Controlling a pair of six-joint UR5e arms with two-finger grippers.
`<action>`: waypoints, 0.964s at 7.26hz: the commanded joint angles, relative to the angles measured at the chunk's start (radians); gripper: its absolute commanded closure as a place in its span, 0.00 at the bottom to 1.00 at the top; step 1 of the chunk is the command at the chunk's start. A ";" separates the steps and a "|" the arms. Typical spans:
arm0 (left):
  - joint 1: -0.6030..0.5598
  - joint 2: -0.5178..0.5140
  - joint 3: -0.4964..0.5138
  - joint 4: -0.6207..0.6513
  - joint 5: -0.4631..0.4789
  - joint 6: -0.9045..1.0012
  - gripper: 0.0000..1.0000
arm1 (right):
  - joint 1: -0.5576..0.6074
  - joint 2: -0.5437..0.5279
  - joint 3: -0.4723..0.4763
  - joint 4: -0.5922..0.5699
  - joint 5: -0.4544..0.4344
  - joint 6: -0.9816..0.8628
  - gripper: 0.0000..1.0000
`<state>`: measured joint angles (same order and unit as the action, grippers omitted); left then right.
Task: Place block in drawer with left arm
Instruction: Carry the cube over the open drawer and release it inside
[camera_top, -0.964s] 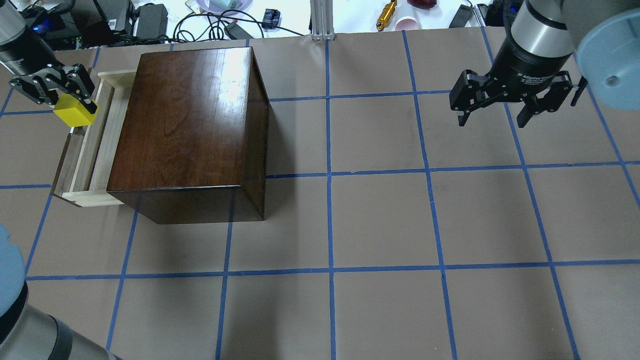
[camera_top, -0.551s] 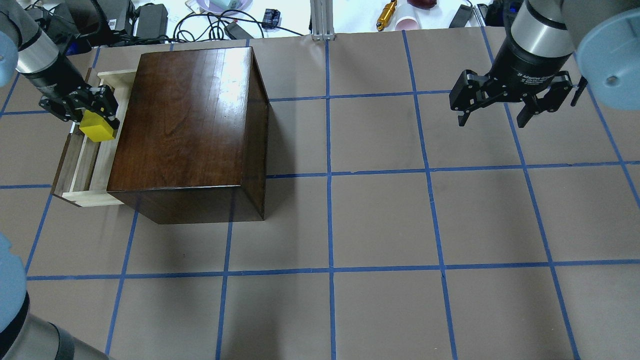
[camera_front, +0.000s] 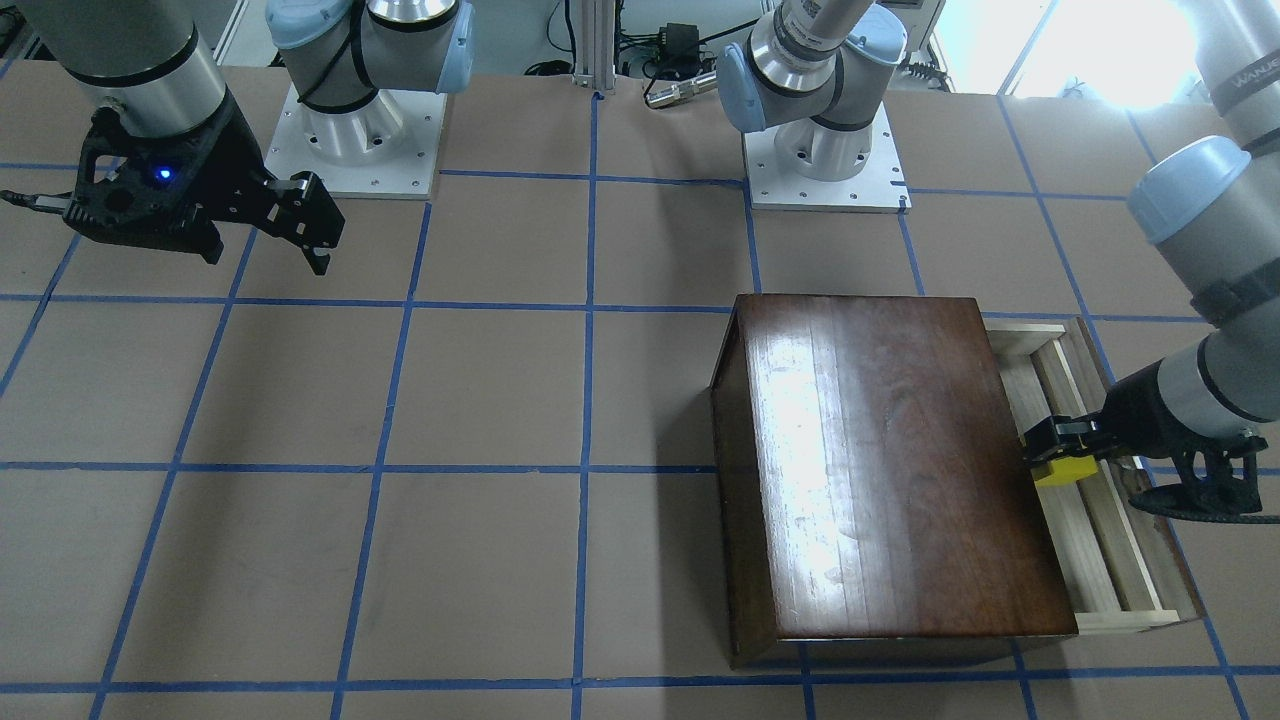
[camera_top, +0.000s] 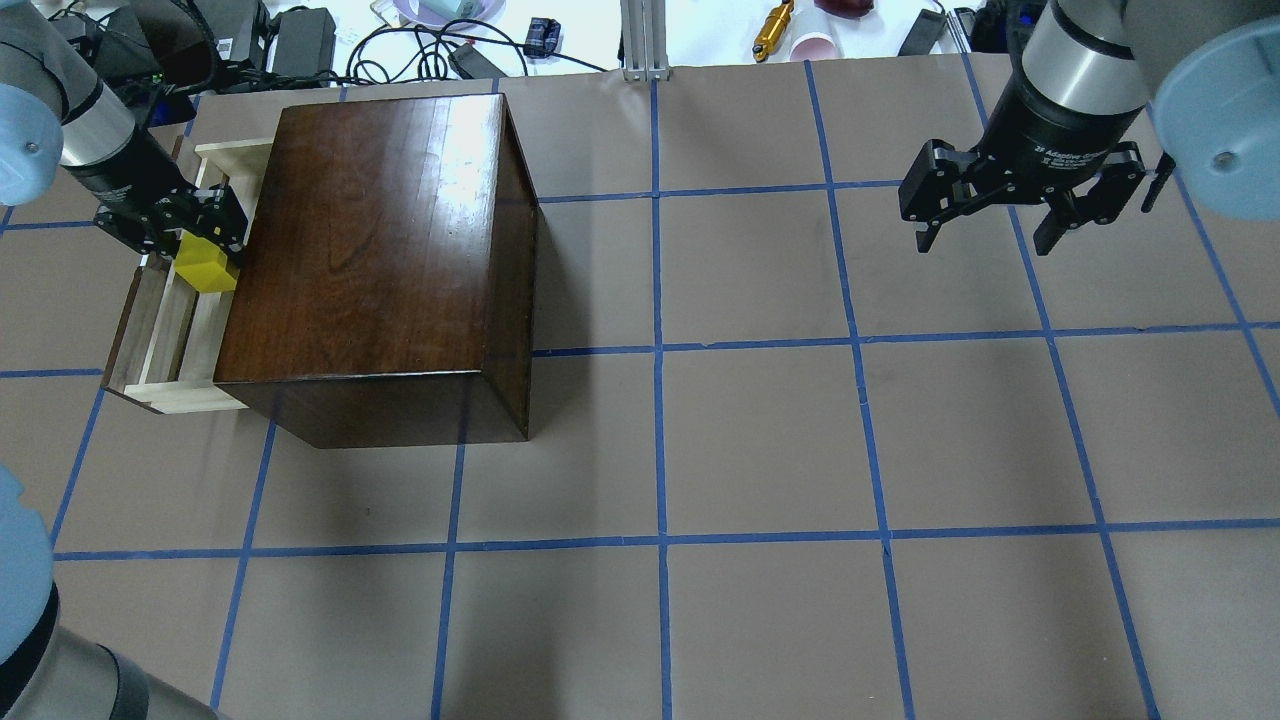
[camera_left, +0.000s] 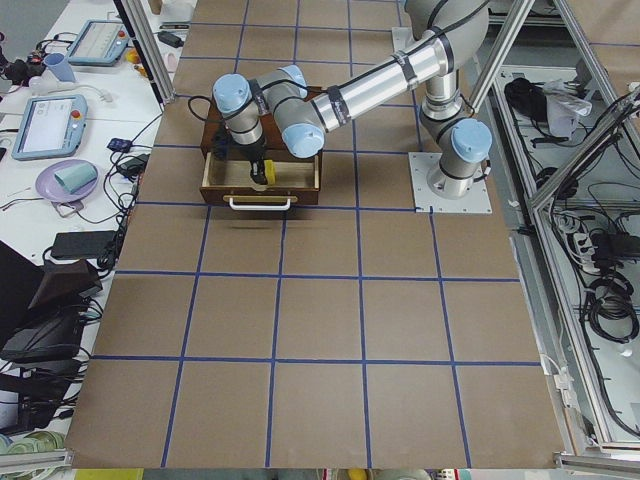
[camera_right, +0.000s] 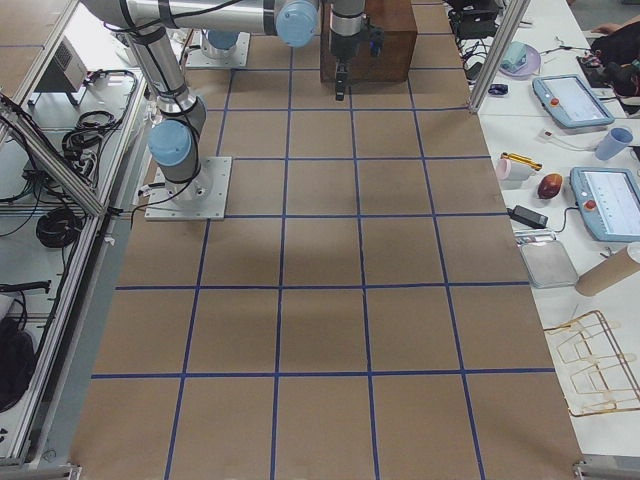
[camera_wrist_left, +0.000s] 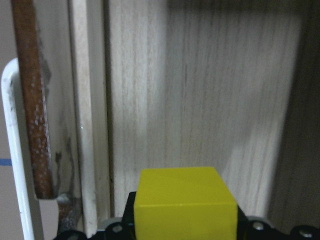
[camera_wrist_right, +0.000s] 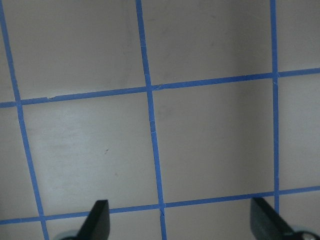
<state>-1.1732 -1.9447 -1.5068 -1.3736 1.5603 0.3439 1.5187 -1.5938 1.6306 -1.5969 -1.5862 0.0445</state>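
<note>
The yellow block (camera_top: 206, 267) is between the fingers of my left gripper (camera_top: 190, 245), which is opening to let go of it low over the open drawer (camera_top: 165, 330), next to the side of the dark brown box (camera_top: 370, 250). In the front-facing view the block (camera_front: 1063, 471) hangs over the pale drawer tray (camera_front: 1100, 540). The left wrist view shows the block (camera_wrist_left: 185, 202) just above the drawer's wooden floor (camera_wrist_left: 200, 100). My right gripper (camera_top: 1010, 215) is open and empty, high over the table's far right; it also shows in the front-facing view (camera_front: 265, 235).
The drawer's white handle (camera_wrist_left: 15, 150) and dark front panel (camera_wrist_left: 32, 100) lie left of the block in the left wrist view. Cables and clutter (camera_top: 420, 40) line the table's far edge. The blue-taped table (camera_top: 760, 440) stretches right of the box.
My left gripper has carried the block down and toward the box, from the drawer's outer edge to over the tray beside the box wall. The right arm has not moved.
</note>
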 joint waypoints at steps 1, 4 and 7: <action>0.007 0.007 0.010 -0.001 0.001 0.004 0.00 | 0.000 0.000 0.000 0.000 0.000 0.000 0.00; 0.006 0.045 0.028 -0.051 0.006 0.003 0.00 | 0.000 0.000 0.000 0.000 0.000 0.000 0.00; 0.000 0.136 0.077 -0.239 0.010 -0.006 0.00 | 0.000 0.000 0.000 0.000 0.000 0.000 0.00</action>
<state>-1.1701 -1.8520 -1.4455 -1.5344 1.5689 0.3415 1.5187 -1.5938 1.6306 -1.5969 -1.5862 0.0445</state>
